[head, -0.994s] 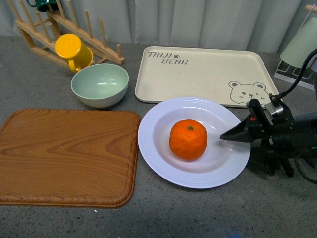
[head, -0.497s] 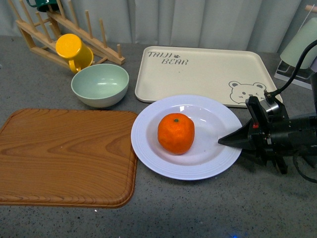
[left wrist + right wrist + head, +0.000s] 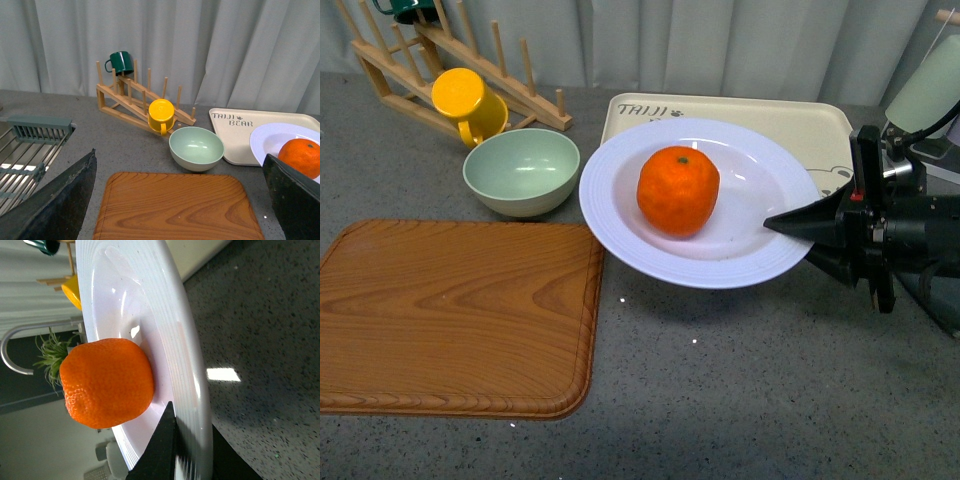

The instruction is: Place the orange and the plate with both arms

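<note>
The white plate hangs tilted above the counter, partly in front of the bear tray. My right gripper is shut on its right rim. The orange rests in the plate's well, left of the fingertips. In the right wrist view one black finger lies on the ridged rim of the plate and the other under it, with the gripper just below the orange. My left gripper is open and empty above the wooden board; the plate and orange show beside one finger.
A wooden board lies at the front left. Behind it sit a pale green bowl, a yellow mug and a wooden rack. The cream bear tray lies at the back. A sink grate shows in the left wrist view.
The plate with the orange first slid left on the counter, then rose off it and moved back over the tray's front edge. The right gripper rose with it.
</note>
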Tool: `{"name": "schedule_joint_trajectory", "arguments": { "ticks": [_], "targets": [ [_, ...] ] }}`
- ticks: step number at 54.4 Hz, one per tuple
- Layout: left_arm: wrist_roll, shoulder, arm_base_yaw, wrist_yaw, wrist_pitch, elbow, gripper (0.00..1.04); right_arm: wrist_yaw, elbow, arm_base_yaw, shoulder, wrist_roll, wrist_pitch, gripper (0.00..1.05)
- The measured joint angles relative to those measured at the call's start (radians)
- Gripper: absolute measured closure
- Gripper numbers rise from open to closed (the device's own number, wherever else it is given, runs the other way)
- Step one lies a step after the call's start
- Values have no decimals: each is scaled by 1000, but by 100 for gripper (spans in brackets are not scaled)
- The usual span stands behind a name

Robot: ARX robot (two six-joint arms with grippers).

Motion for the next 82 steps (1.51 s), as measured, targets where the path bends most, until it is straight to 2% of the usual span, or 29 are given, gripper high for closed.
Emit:
{"name": "schedule_joint_trajectory", "arguments": {
  "ticks": [12, 34, 44, 58, 79, 82],
  "targets": [
    [0, 0, 0, 0, 0, 0, 6, 74, 109, 17, 85, 196, 127, 101],
    [0, 0, 0, 0, 0, 0, 6, 254, 351, 106, 246, 375, 147, 101],
    [0, 0, 0, 0, 0, 0, 6, 338, 385, 136, 299, 412, 135, 101],
    [0, 0, 0, 0, 0, 0, 6, 469, 404, 130, 329, 438, 102, 101],
    [0, 0, 0, 0, 0, 0, 6, 489, 426, 119, 332, 407, 37, 101],
    [0, 0, 0, 0, 0, 0, 6, 487, 426, 119, 332, 406, 37, 93]
  ]
}}
